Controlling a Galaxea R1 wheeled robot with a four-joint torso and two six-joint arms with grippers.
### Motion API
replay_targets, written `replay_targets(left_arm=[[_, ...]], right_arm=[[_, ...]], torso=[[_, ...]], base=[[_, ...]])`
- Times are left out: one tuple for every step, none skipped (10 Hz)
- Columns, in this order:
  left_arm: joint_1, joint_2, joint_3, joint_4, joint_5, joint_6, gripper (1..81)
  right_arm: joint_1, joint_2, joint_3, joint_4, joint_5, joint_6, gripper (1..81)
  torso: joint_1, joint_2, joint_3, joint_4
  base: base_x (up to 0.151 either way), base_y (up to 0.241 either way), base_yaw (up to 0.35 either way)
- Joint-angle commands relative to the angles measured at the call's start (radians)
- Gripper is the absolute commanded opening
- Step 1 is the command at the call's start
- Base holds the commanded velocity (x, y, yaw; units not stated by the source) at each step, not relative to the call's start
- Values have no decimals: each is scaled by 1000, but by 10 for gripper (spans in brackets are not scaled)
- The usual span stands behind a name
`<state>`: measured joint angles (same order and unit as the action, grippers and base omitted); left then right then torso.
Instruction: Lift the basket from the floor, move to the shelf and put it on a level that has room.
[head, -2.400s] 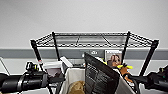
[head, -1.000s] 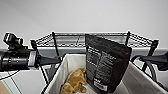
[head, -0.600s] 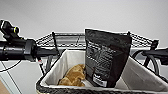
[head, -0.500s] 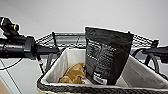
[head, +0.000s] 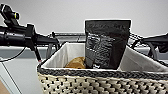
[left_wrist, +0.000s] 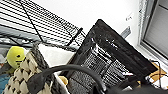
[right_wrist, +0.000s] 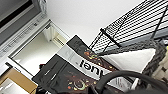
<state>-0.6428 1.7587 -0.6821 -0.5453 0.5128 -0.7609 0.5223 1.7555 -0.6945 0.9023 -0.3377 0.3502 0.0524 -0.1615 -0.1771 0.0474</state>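
Two arms flanking the basket (head: 100, 77) at nine and three o'clock, basket raised before the shelf's (head: 72, 35) top level, black pouch (head: 106, 45) upright inside, both end effectors gripping the basket's handles.

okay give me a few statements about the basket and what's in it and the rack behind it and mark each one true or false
1. A tall black pouch stands in the basket. True.
2. The basket has a red cloth lining. False: the lining is white.
3. The rack behind the basket is black wire. True.
4. The basket rests on the floor. False: it is raised to about the rack's top tier.
5. A yellow-green toy sits under the rack's top tier. True.
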Motion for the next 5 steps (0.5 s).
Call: replay_targets(left_arm=[[-149, 82, -95, -19, -103, 12, 10], [-159, 96, -114, -27, -106, 12, 10], [-166, 113, -134, -31, -109, 11, 10], [-169, 128, -151, -33, -132, 9, 10], [-177, 146, -166, -35, -141, 9, 10]], right_arm=[[173, 104, -115, 13, 81, 24, 10], [179, 122, -133, 12, 89, 27, 10], [179, 144, -157, 12, 95, 30, 10], [187, 169, -180, 12, 108, 33, 10], [205, 196, -203, 13, 120, 36, 10]], torso=[[0, 0, 0, 0], [0, 0, 0, 0], [0, 0, 0, 0], [0, 0, 0, 0], [0, 0, 0, 0]], base=[[0, 0, 0], [0, 0, 0], [0, 0, 0], [0, 0, 0], [0, 0, 0]])
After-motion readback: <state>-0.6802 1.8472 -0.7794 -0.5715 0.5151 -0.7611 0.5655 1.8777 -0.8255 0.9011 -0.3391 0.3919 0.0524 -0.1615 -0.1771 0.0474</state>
